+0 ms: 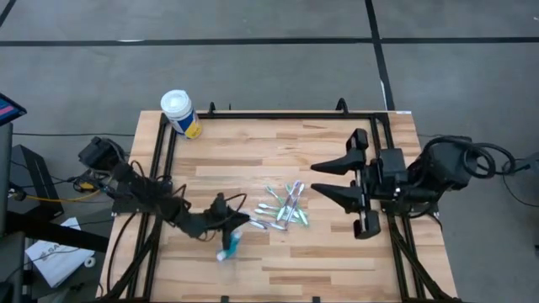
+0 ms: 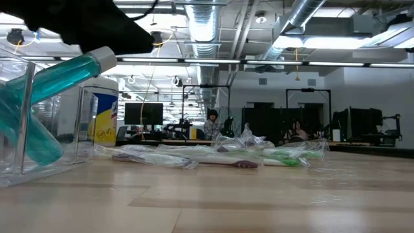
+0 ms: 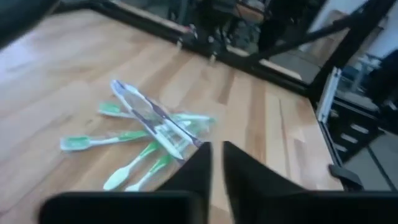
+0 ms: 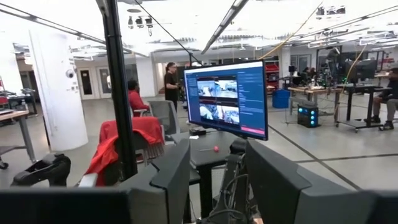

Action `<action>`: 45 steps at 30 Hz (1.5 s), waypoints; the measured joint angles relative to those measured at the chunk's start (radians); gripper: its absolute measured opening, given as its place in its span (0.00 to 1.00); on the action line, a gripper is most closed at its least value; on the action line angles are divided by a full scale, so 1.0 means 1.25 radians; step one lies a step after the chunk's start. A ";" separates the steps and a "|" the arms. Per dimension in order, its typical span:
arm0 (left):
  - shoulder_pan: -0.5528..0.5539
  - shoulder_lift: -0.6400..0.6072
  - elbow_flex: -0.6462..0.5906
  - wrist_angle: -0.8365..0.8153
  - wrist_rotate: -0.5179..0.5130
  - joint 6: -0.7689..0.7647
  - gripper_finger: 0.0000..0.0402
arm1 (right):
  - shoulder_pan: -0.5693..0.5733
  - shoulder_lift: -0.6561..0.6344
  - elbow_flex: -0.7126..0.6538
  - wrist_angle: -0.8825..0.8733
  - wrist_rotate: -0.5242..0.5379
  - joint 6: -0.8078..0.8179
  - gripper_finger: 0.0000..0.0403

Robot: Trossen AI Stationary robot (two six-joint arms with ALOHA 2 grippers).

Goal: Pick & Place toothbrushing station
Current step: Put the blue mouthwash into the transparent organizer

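The left gripper (image 1: 240, 220) hangs low over the front-left part of the wooden table (image 1: 328, 261), its two dark fingers (image 3: 198, 167) drawn nearly together with only a thin slit between them and nothing seen clamped there. Just below its tip in the high view, toward the table's front edge, stands the see-through holder (image 2: 29, 145), with a teal tube (image 1: 231, 247) leaning tilted inside it; in the low view the tube's white cap (image 2: 103, 59) sits right under the dark arm. Whether the fingers touch the tube cannot be told.

Just ahead of this gripper, toward the table's middle, lies the loose heap of toothbrushes (image 1: 285, 208), some in clear wrappers, pale green and purple among them, crossing one another flat on the wood. They lie apart from the holder.

Farther off, beyond the heap, the right gripper (image 1: 333, 178) waits over the table's right side, its fingers partly open and holding nothing.

Behind the left arm, at the table's far-left corner, stands a white-lidded canister (image 1: 179, 113) with a yellow label, well apart from everything else.
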State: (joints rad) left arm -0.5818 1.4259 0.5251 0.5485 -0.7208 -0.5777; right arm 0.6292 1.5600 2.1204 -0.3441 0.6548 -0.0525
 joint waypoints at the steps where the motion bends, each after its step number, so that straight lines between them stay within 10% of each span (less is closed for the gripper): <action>1: 0.015 -0.005 0.000 -0.006 0.037 0.002 0.03 | 0.000 0.000 0.000 0.000 0.001 0.000 0.35; 9: 0.080 -0.019 -0.001 -0.012 0.127 0.014 0.00 | 0.000 0.000 0.000 -0.180 0.184 0.083 0.17; 18: 0.114 -0.260 0.001 -0.078 0.132 0.164 0.00 | 0.028 0.053 -0.120 -0.857 0.235 0.884 0.00; 28: 0.093 -0.313 0.000 -0.332 0.269 0.011 0.00 | 0.018 0.088 -0.430 -0.488 0.142 0.998 0.00; 45: 0.269 -0.165 0.000 -0.303 0.612 0.003 0.00 | -0.030 0.077 -0.437 -0.199 0.085 0.752 0.00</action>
State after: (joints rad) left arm -0.2450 1.2201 0.5253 0.1696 0.0445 -0.5746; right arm 0.5914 1.6558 1.5742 -0.5930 0.7614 0.8881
